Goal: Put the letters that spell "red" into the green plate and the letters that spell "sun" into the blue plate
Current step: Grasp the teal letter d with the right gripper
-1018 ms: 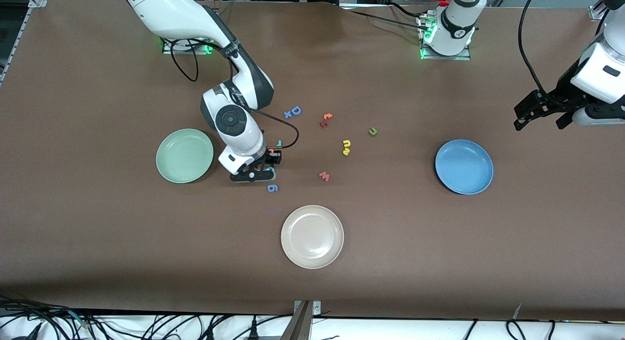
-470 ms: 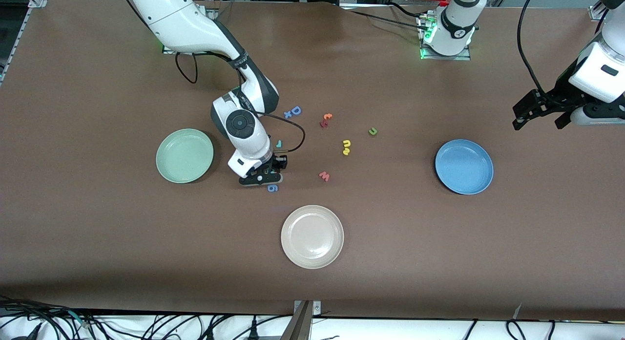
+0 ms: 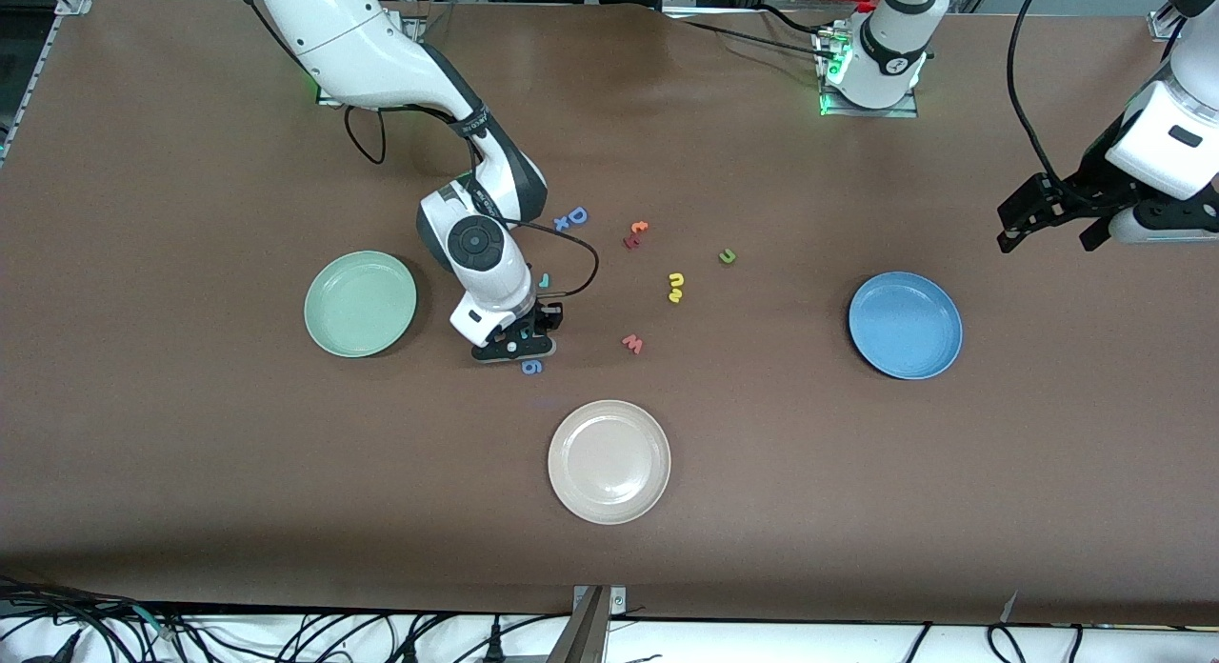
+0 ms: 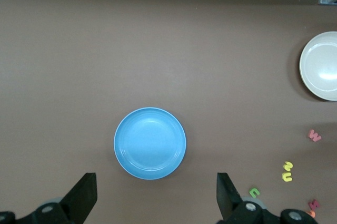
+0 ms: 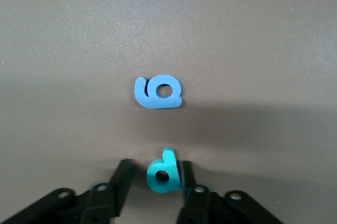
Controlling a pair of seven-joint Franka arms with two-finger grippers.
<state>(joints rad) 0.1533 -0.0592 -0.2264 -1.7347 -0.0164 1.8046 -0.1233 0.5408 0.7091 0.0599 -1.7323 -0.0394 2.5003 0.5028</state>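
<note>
My right gripper [image 3: 517, 343] is down at the table between the green plate [image 3: 360, 304] and the red "w" [image 3: 633, 343]. Its fingers stand open around the upright teal "d" [image 5: 164, 176]. One finger [image 5: 185, 174] touches the letter, and a gap shows at the other. The thin teal "r" [image 3: 544, 281] lies beside the right wrist. The yellow "n" and "s" [image 3: 676, 287] and the green "u" [image 3: 727, 256] lie mid-table. My left gripper [image 3: 1052, 227] waits open in the air by the blue plate [image 3: 905, 325], which the left wrist view also shows as the blue plate [image 4: 150, 143].
A blue "6" [image 3: 532, 366] lies just in front of the right gripper's fingers. A beige plate [image 3: 609, 461] sits nearer the front camera. A blue "D" [image 3: 576, 215] and an orange-and-red pair [image 3: 635, 234] lie nearer the robots' bases.
The right gripper has shifted a little toward the blue "6" and the left arm's end. Its fingers have narrowed around the teal "d". The left arm has barely moved.
</note>
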